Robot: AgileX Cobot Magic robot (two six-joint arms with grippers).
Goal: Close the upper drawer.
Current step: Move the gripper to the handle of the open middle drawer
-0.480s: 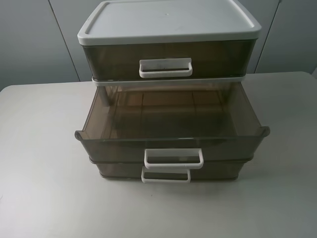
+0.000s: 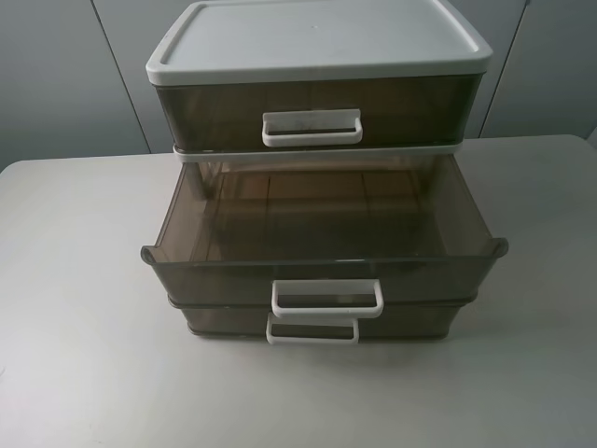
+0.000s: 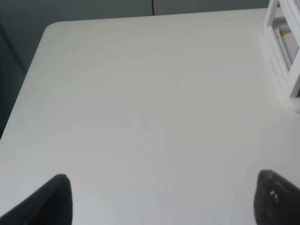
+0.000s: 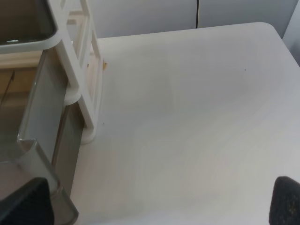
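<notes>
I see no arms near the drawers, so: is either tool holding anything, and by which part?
Nothing is held. The left tool and the right tool both stand open above the table; neither grips the open drawer.

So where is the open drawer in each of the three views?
Exterior high: the open drawer sits in the centre, pulled out below the closed top drawer.
Left wrist: not visible; only the cabinet's white frame shows.
Right wrist: its smoky side wall and front corner, beside that frame.
Shared landmark: the white frame.
</notes>
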